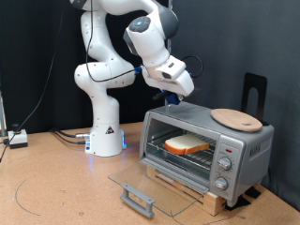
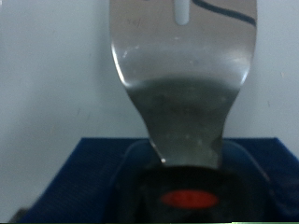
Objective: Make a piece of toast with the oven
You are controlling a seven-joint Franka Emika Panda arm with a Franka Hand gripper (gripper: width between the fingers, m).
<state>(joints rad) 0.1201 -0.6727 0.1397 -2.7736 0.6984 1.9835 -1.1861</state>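
toast (image 1: 187, 144) on rack in oven (image 1: 208, 150) | door down | gripper (image 1: 172, 95) above, 11 o'clock | grip: spatula | door needs shutting

My arm (image 1: 111, 56) is showing glossy white, with a blue glow at its base. The oven (image 1: 208, 147) is looking silver-grey, its knobs (image 1: 225, 169) pale grey, and the piece of toast (image 1: 187, 143) inside is showing a pale tan face with an orange-brown crust. The round board (image 1: 235, 118) on top is glowing light wood. The tabletop (image 1: 56, 187) is reading warm brown against a black backdrop (image 1: 234, 47). In my wrist view, a dull silver blade (image 2: 184, 84) is shining above dark blue (image 2: 93, 177) and a red oval mark (image 2: 188, 199)
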